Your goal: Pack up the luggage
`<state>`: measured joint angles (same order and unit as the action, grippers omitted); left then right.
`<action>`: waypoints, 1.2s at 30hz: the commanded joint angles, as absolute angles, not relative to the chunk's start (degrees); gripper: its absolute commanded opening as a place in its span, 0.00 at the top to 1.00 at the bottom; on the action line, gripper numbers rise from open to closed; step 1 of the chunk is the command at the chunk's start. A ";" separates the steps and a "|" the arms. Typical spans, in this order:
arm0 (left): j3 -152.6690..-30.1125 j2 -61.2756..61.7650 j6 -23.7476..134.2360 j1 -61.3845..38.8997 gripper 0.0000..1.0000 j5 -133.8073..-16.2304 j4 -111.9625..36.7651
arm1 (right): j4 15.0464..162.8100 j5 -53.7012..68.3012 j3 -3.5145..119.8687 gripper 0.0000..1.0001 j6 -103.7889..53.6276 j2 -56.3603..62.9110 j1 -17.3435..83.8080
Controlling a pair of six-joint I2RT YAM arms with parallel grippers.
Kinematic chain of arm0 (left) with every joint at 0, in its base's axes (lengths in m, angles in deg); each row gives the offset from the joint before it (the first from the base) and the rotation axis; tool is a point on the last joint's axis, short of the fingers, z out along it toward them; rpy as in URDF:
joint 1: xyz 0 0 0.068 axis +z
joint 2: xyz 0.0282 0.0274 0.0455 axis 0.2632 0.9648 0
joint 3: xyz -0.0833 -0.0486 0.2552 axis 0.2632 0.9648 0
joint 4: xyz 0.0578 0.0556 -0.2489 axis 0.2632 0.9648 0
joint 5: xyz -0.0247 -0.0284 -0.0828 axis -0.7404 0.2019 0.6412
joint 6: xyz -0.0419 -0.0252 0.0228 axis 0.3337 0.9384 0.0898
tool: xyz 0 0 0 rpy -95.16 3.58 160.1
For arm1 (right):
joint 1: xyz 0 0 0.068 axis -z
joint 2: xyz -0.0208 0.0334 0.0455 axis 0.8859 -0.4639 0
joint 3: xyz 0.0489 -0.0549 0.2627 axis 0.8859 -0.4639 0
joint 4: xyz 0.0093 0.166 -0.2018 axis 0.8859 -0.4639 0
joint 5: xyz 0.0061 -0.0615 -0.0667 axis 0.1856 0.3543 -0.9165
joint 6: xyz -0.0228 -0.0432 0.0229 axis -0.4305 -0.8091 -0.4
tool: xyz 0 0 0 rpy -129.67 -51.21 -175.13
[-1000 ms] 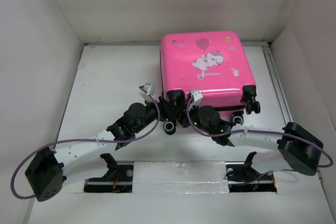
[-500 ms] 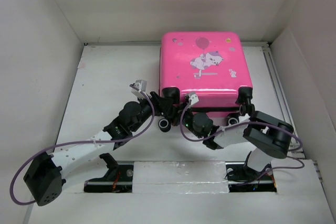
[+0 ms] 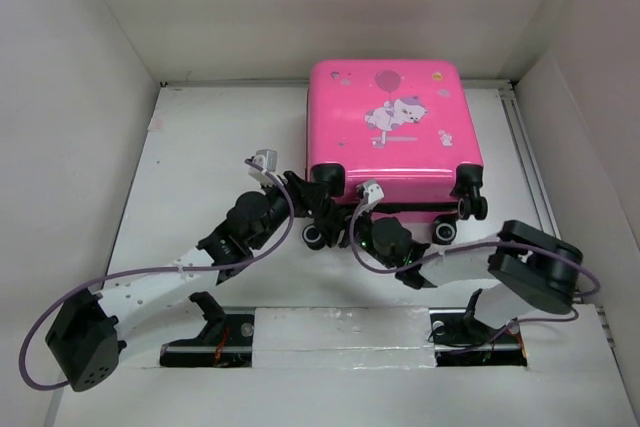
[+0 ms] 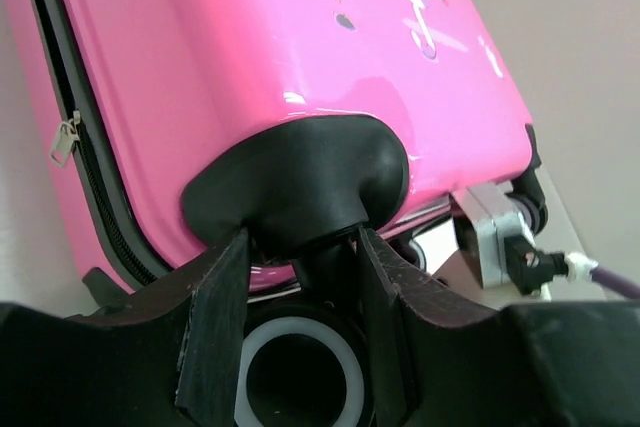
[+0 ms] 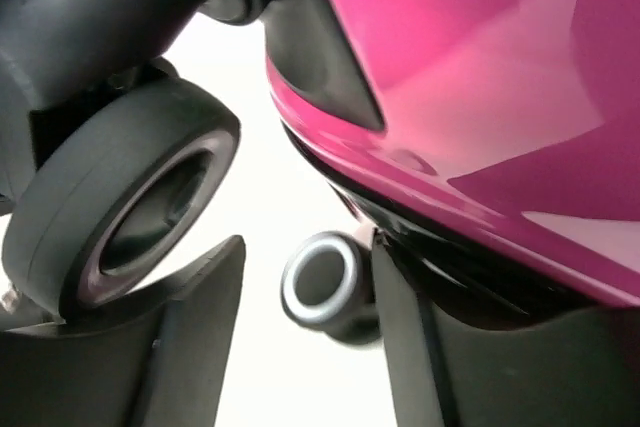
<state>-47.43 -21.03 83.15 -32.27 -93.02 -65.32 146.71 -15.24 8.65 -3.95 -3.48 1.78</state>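
Left arm (image 3: 170,275), right arm (image 3: 455,267) stretched low, forward. Left tool (image 4: 302,242) straddles suitcase (image 3: 390,137) caster (image 4: 300,182), clamp unclear; right tool (image 5: 305,262) spread, suitcase ahead.

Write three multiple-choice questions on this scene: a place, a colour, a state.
1. Where on the table does the suitcase lie?
A) far right part
B) near left corner
C) between the arm bases

2. What colour is its shell?
A) blue
B) pink
C) green

3. The suitcase is:
A) wide open
B) half open
C) shut

Answers:
1 A, it lies away from the arm bases, toward the right.
2 B, the glossy shell is pink.
3 C, the zipper runs closed along its side.
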 commanded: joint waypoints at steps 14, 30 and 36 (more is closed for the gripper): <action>-39.81 -42.64 90.50 -34.75 0.49 -109.91 -44.20 | 99.12 -14.84 12.32 0.19 -2.45 29.32 -1.89; -29.33 -30.96 87.79 -36.59 0.59 -100.42 -64.58 | 93.57 -21.59 28.41 0.05 -4.74 17.66 -2.42; -31.08 -26.30 85.86 -37.13 0.58 -101.64 -69.15 | 91.81 -24.42 33.61 0.06 -5.35 9.75 -2.42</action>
